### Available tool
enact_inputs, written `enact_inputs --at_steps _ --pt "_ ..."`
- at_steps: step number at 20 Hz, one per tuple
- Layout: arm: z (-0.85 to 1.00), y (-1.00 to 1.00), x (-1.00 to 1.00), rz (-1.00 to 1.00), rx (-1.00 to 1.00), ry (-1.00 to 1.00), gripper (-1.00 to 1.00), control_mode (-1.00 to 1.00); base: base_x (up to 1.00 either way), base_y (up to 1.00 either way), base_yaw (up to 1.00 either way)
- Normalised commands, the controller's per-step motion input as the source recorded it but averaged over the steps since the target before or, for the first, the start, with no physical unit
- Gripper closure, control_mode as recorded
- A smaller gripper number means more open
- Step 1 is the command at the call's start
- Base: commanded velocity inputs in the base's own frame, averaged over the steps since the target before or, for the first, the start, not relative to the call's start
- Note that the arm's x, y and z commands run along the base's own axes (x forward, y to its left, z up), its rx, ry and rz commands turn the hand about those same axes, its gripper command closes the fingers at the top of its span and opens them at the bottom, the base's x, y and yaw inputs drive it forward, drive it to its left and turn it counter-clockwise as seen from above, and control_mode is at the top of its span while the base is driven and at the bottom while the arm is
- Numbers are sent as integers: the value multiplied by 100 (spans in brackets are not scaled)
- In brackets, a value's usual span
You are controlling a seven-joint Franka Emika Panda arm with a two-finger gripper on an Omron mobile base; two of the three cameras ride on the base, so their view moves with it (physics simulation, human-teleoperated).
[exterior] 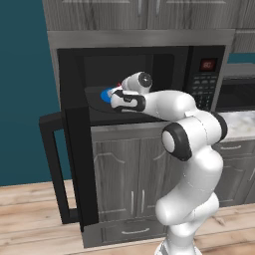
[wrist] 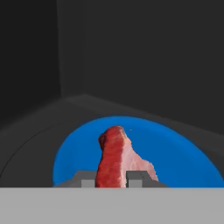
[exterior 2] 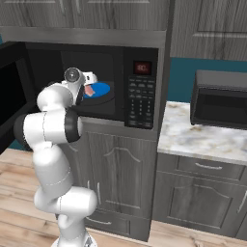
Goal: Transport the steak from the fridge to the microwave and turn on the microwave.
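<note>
I can read very little here: the microwave [exterior 2: 96, 82] has a small red display [exterior 2: 142, 68] above its keypad [exterior 2: 140, 102], but the glowing digits are too blurred for me to make out, and the key legends are only pale specks.

The gripper [wrist: 111, 179] is pinched on the steak [wrist: 114, 157], which stands on edge between the two fingertips in my hand view, its pink-red marbled face pointing into the oven. It hangs over a blue plate [wrist: 175, 153] that lies on the round turntable of the dark cavity (whether meat touches plate I cannot tell from this angle). In the right base view the steak [exterior 2: 89, 90] shows as a pink sliver at the gripper [exterior 2: 88, 87], just at the near rim of the plate [exterior 2: 100, 89].

As for room: the microwave door [exterior: 74, 149] stands swung wide to the left, its handle [exterior: 52, 164] sticking out toward me, so the mouth of the cavity is unobstructed. The forearm reaches in across the lower front edge of the opening. The cavity wall sits well back from the plate on the left but close to it at the rear. To the right, past the keypad, a marble counter [exterior 2: 202, 137] carries a second dark box oven [exterior 2: 219, 99], well apart from the arm.
</note>
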Motion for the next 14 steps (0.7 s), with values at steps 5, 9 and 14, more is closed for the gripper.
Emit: enact_inputs --at_steps 5,9,14 --pt "-6 7 22 1 0 0 100 -100 0 0 0" --pt "-9 7 26 1 0 0 100 -100 0 0 0" --pt "-14 4 26 0 0 0 100 -100 0 0 0"
